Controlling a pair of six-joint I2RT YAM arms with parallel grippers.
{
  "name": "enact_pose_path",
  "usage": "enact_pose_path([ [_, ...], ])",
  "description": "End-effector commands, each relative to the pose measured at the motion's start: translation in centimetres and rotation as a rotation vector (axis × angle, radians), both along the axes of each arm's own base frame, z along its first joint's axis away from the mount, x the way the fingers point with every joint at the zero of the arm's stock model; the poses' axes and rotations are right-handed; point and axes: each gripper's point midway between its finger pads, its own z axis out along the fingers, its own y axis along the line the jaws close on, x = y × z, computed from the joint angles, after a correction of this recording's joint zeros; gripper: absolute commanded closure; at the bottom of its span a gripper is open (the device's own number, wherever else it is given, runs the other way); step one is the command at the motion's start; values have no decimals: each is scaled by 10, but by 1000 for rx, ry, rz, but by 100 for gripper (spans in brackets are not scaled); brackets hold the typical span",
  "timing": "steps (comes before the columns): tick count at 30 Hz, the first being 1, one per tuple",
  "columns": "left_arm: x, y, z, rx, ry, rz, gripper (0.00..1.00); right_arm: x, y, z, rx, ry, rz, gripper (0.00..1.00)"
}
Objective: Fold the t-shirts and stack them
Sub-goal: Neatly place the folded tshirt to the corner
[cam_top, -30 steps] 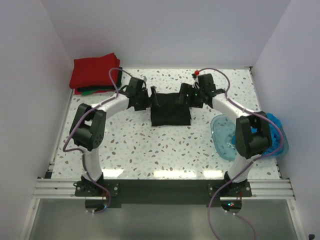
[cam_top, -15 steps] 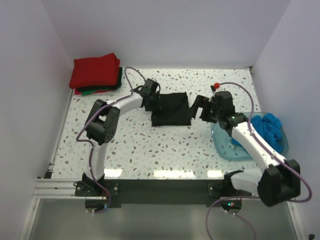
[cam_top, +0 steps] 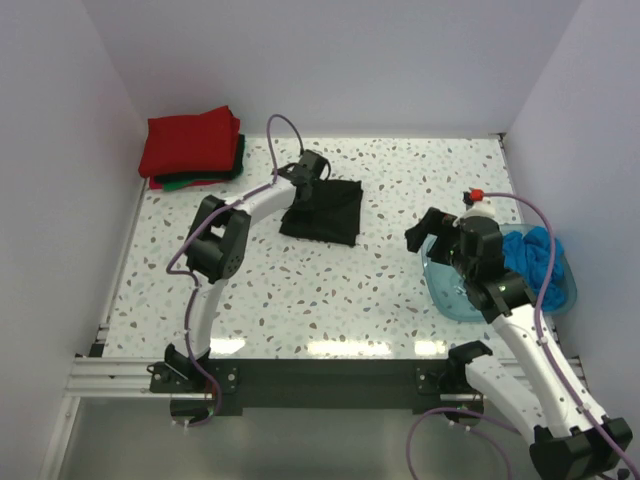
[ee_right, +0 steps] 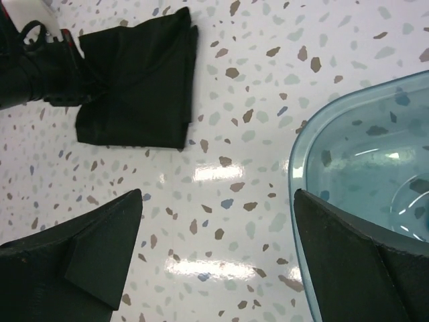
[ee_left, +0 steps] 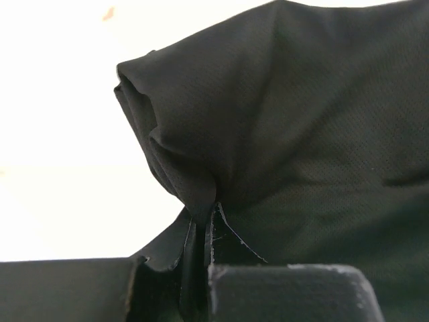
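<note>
**A:** Black t-shirt [cam_top: 322, 212]: where is it, and how does it look?
**B:** It lies mid-table towards the far side, folded into a skewed rectangle, with one edge bunched.
**A:** Left gripper [ee_left: 200, 231]?
**B:** Clamped tight on that bunched edge.
**A:** Right gripper [ee_right: 218, 208]?
**B:** Jaws spread wide, holding nothing, by the rim of the tub [cam_top: 445, 295].
**A:** Anything hard to see?
**B:** The red t-shirt [cam_top: 190, 145] covers the green t-shirt [cam_top: 190, 184], so only its edge shows. The right arm partly hides the blue t-shirt [cam_top: 540, 250] in the tub.

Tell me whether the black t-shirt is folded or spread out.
Folded: the black t-shirt lies as a compact rectangle with layered edges on the table; the left gripper pinches one edge.
</note>
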Motion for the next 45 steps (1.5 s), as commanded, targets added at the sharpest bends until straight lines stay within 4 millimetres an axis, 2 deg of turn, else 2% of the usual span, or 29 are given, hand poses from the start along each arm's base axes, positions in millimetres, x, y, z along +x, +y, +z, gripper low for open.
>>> enact_pose_path([
  [1, 16, 62, 32, 367, -102, -28, 100, 1, -17, -11, -85, 15, -53, 1],
  [2, 27, 70, 58, 440, -185, -48, 100, 1, -17, -15, -93, 25, -55, 1],
  [4, 32, 89, 79, 555, -242, -33, 100, 3, -18, -18, -105, 32, -56, 1],
  [5, 40, 91, 98, 591, -290, -57, 100, 5, -18, -21, -111, 43, -54, 1],
  [8, 56, 110, 127, 655, -343, -46, 100, 7, -17, -26, -125, 58, -42, 1],
  [10, 71, 131, 150, 678, -378, -23, 100, 11, -18, -32, -149, 78, -41, 1],
  [15, 90, 151, 192, 798, -465, -26, 100, 12, -20, -39, -173, 110, -46, 1],
  [18, 101, 156, 216, 824, -539, -21, 100, 15, -21, -41, -179, 105, -53, 1],
  [20, 109, 159, 223, 837, -553, -19, 100, 17, -22, -40, -185, 106, -61, 1],
  [21, 113, 159, 239, 831, -581, -1, 100, 18, -23, -41, -189, 108, -63, 1],
  [23, 120, 163, 244, 841, -584, 9, 100, 19, -22, -44, -194, 121, -62, 1],
  [24, 123, 163, 257, 832, -608, 21, 100, 20, -22, -46, -195, 126, -58, 1],
  [25, 124, 164, 261, 830, -614, 28, 100, 21, -21, -47, -194, 131, -56, 1],
  [27, 125, 170, 276, 822, -641, 60, 100, 22, -21, -53, -202, 149, -56, 1],
  [31, 121, 178, 290, 820, -656, 88, 100, 24, -20, -56, -201, 158, -56, 1],
  [38, 113, 216, 333, 760, -725, 181, 100, 24, -18, -56, -189, 159, -52, 1],
  [45, 105, 250, 339, 672, -713, 212, 100, 26, -15, -55, -178, 162, -52, 1],
])
